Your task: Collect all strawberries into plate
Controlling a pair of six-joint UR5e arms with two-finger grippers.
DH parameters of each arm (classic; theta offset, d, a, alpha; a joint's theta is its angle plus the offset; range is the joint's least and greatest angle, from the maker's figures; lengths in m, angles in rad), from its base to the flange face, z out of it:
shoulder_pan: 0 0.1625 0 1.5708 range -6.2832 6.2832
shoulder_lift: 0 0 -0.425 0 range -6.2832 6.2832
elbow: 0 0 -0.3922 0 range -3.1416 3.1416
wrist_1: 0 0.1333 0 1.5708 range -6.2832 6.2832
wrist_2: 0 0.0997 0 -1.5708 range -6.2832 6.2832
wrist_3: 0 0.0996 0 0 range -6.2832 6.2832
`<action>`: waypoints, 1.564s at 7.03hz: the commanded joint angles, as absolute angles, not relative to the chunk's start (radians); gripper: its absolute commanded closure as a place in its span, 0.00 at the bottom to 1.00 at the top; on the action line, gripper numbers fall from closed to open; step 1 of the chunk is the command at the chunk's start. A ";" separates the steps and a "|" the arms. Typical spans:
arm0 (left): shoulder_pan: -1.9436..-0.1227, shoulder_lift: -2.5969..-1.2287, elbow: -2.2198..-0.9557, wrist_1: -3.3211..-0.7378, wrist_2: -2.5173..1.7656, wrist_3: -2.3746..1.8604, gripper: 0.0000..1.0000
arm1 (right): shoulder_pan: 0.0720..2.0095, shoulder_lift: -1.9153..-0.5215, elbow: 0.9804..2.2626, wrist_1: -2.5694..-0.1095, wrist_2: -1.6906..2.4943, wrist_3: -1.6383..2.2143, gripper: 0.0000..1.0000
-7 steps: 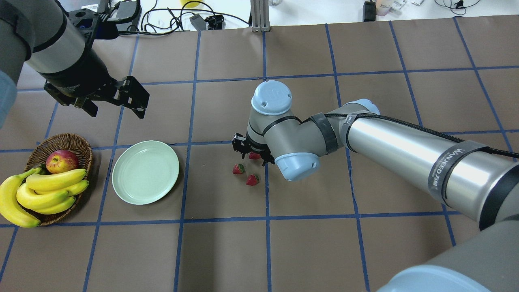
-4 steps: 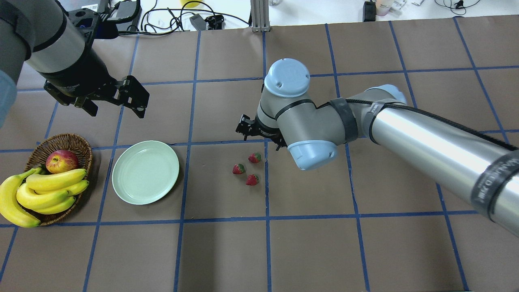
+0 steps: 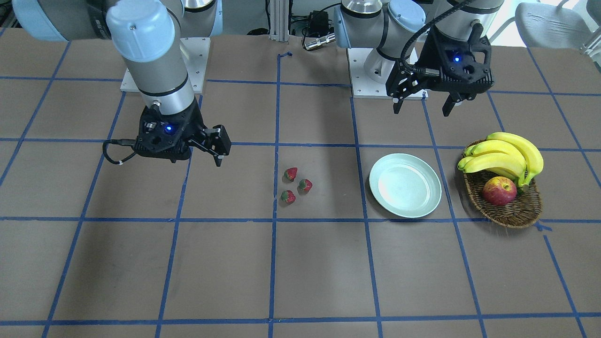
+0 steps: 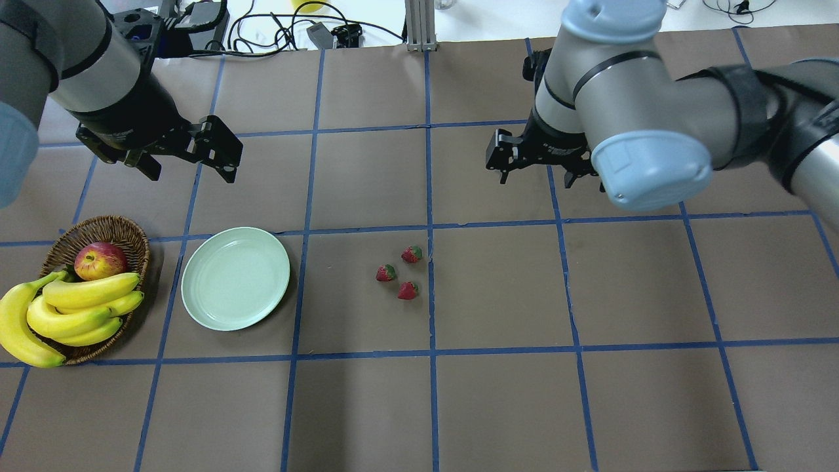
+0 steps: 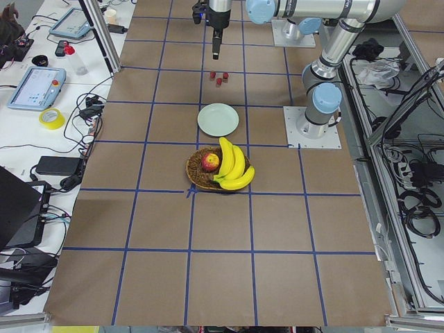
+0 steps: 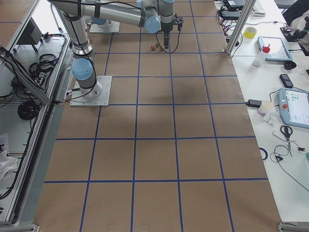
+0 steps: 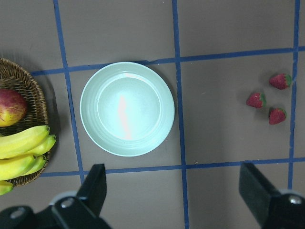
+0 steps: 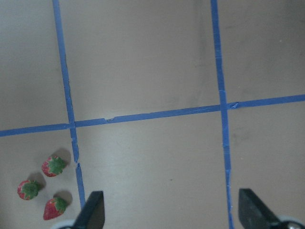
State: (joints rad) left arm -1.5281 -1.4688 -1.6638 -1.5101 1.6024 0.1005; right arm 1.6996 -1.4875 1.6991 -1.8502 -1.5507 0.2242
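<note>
Three small red strawberries (image 4: pixel 411 254) (image 4: pixel 386 273) (image 4: pixel 408 290) lie close together on the brown table, right of the plate (image 4: pixel 235 278). They also show in the front view (image 3: pixel 290 173) and both wrist views (image 7: pixel 256 99) (image 8: pixel 54 165). The pale mint-green plate (image 3: pixel 404 185) (image 7: pixel 127 108) holds nothing. My right gripper (image 4: pixel 550 180) (image 8: pixel 171 217) is open and holds nothing, raised beyond and to the right of the strawberries. My left gripper (image 4: pixel 190 174) (image 7: pixel 174 200) is open and holds nothing, hovering beyond the plate.
A brown wicker basket (image 4: pixel 98 229) with bananas (image 4: pixel 72 308) and a red-yellow apple (image 4: pixel 99 260) stands left of the plate. Cables and devices (image 4: pixel 314 29) lie past the table's far edge. Blue tape lines grid the table.
My right gripper has lifted off the strawberries and moved away to the far right, holding nothing. All three strawberries stay where they were. The left arm has barely moved.
</note>
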 commanded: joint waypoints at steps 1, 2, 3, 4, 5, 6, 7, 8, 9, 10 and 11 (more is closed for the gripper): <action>-1.528 -1.473 -1.664 -1.517 1.605 0.083 0.00 | 1.680 -1.497 1.437 -1.518 -1.563 0.114 0.00; -1.532 -1.485 -1.670 -1.520 1.598 0.049 0.00 | 1.678 -1.491 1.437 -1.552 -1.566 0.092 0.00; -1.535 -1.485 -1.705 -1.505 1.597 -0.016 0.00 | 1.680 -1.494 1.440 -1.599 -1.583 0.089 0.00; -1.563 -1.491 -1.732 -1.465 1.598 -0.034 0.00 | 1.677 -1.500 1.442 -1.662 -1.609 0.087 0.00; -1.610 -1.508 -1.759 -1.404 1.601 -0.069 0.00 | 1.677 -1.509 1.442 -1.658 -1.673 0.090 0.00; -1.638 -1.525 -1.773 -1.349 1.600 -0.154 0.00 | 1.677 -1.520 1.442 -1.652 -1.677 0.103 0.00; -1.641 -1.549 -1.778 -1.344 1.595 -0.163 0.00 | 1.675 -1.528 1.443 -1.614 -1.666 0.106 0.00; -1.661 -1.571 -1.779 -1.342 1.597 -0.163 0.00 | 1.675 -1.531 1.447 -1.609 -1.663 0.098 0.00; -1.692 -1.589 -1.781 -1.301 1.597 -0.166 0.00 | 1.675 -1.542 1.465 -1.606 -1.661 0.100 0.00; -1.709 -1.609 -1.782 -1.275 1.598 -0.196 0.00 | 1.675 -1.566 1.498 -1.609 -1.661 0.101 0.00; -1.715 -1.623 -1.784 -1.243 1.595 -0.221 0.00 | 1.677 -1.568 1.511 -1.615 -1.649 0.103 0.00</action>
